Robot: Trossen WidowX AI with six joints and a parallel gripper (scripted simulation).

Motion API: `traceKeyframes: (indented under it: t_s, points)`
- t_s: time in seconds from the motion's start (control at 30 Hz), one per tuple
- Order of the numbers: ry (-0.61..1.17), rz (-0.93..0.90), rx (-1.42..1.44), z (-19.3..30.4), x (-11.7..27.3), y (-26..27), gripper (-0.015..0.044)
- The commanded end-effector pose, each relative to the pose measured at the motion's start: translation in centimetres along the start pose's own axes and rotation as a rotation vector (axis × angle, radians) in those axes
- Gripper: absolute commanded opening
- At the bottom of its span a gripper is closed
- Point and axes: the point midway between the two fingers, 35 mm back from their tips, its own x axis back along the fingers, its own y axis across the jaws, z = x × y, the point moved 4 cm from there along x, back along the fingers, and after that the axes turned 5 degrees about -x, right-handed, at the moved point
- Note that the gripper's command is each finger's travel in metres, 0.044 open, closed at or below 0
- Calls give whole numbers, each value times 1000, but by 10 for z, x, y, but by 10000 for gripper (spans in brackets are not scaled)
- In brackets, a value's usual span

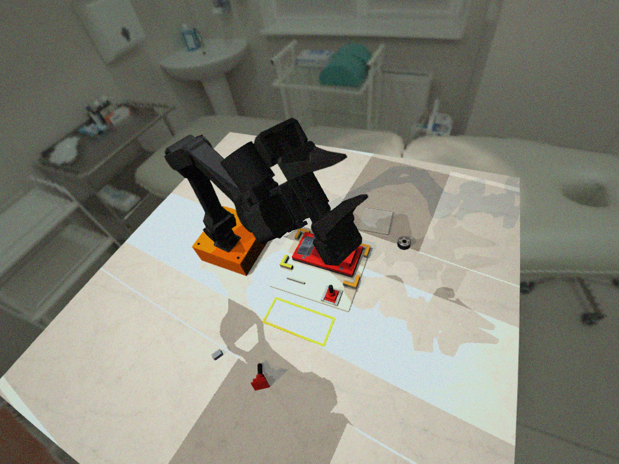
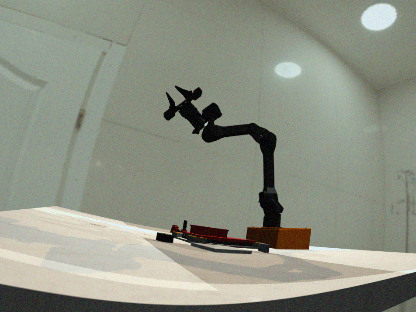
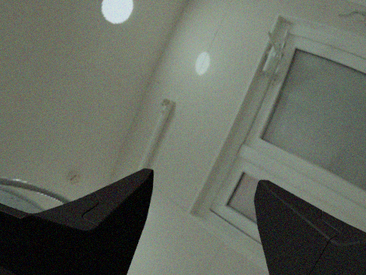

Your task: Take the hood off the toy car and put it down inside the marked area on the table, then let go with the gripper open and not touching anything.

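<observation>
Pale, stone-look counter (image 1: 125,319) (image 2: 100,268) under a raised claw (image 1: 355,175) (image 2: 170,89) (image 3: 205,185)
Tapered black fingers stand about half open, gripping nothing.

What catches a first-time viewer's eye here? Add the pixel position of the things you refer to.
The black arm (image 1: 212,172) (image 2: 268,161), rising from an orange base (image 1: 199,249) (image 2: 295,238), its open jaws tipped upward above the table. Next, the bright red toy car (image 1: 320,262) (image 2: 235,240) below it, and the yellow outlined rectangle (image 1: 298,332) on the tabletop beside the car's pale board.

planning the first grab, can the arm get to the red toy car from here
Probably yes: the hand is open and raised above the red toy car, with nothing visible between.
</observation>
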Motion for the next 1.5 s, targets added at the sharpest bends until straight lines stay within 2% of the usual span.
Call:
traceKeyframes:
  t_s: [0.0,0.23,0.27,0.57,0.9,1.23,1.47]
  points:
    - [1,8,2,1,0,-2,247]
    - [80,298,73,41,6,-63,430]
    - [98,343,87,48,8,-72,440]
    - [341,738,229,117,53,-146,440]
    - [752,1105,422,188,139,-192,440]
    - [1316,1375,637,232,247,-195,440]
    - [1832,1491,784,237,318,-173,440]
